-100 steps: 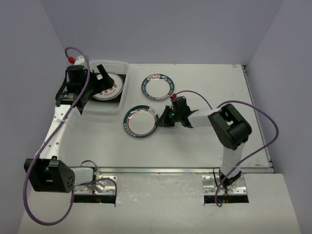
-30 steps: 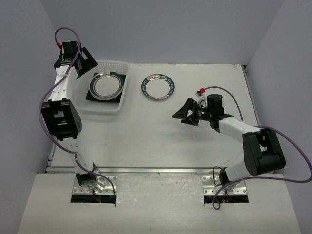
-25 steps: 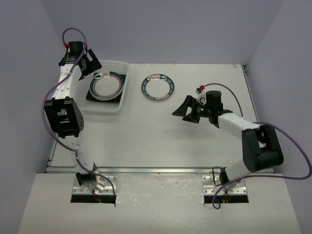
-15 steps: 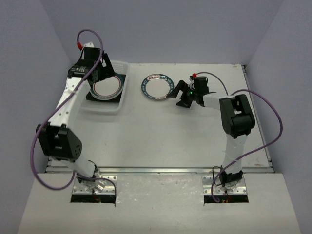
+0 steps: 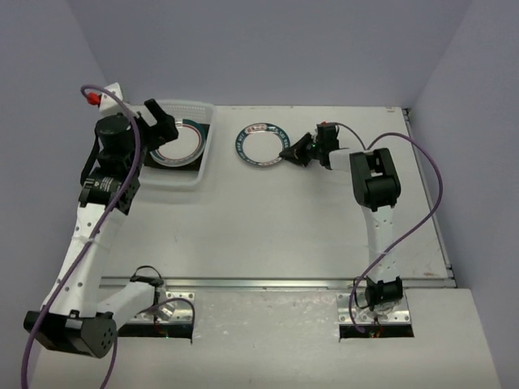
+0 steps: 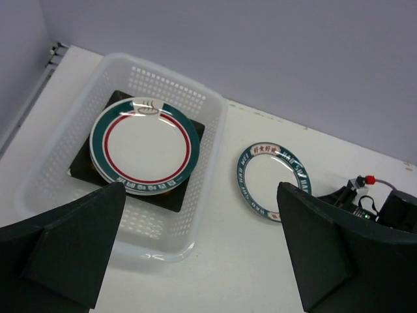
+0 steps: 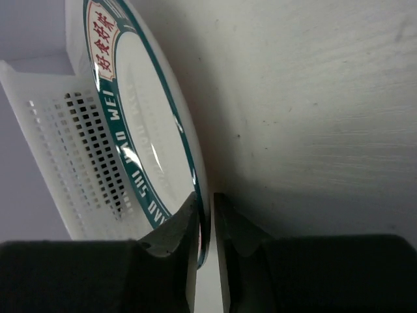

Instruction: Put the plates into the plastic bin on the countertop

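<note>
Since the plate (image 7: 146,156) lies flat on the surface (image 7: 313,98), the right claw (image 7: 205,202) pinches its rim edge-on. Left claw (image 6: 202,254) gapes empty, bin (image 6: 208,163) ahead.

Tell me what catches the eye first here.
The right gripper pinches the rim of the lone plate on the table, mid-far. At far left, the bin holds a round plate stacked on a dark square one, with the left gripper open above it.
</note>
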Controlling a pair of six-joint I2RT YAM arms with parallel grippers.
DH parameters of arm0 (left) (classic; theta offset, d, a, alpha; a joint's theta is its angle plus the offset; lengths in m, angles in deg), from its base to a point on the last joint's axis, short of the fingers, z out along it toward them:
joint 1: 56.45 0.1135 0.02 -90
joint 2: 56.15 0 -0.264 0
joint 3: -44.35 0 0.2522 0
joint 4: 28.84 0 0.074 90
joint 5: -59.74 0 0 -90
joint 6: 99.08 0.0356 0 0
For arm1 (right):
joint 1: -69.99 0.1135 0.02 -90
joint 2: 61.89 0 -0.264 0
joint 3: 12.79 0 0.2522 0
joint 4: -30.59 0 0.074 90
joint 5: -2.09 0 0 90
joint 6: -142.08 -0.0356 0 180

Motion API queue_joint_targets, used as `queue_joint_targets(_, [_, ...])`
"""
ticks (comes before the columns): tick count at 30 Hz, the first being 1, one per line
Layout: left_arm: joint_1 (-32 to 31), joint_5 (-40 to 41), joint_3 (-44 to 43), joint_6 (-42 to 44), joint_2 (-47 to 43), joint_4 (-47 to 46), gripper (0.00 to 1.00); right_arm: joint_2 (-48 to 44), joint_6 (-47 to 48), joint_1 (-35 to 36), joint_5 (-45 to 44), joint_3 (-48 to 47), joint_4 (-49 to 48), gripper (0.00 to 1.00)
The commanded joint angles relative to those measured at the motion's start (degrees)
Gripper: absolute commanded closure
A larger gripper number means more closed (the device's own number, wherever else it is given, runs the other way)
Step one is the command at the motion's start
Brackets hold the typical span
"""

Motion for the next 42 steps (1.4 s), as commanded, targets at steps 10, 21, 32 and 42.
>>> queue_joint_targets(10, [-0.02,-43.57,4.03,-4.55,14.7,-10.75,0.0,-27.05,6.48,-2.11,4.14,32.0,-15.68,1.0])
queue_joint_targets(21, [-0.38,-55.42,6.69,-8.44,20.45,-16.59,0.1,-48.69,22.55,1.08,26.16,36.06,-0.6,1.0])
queue_joint_targets(32, [-1.19,-56.91,6.24,-8.15,20.72,-15.75,0.97,-52.07,20.82,7.11,22.54,32.38,-0.49,1.0])
queue_joint_targets(42, [-2.74,-59.25,6.22,-7.57,20.31,-16.73,0.62,-47.65,15.13,7.17,22.69,28.85,-4.59,1.0])
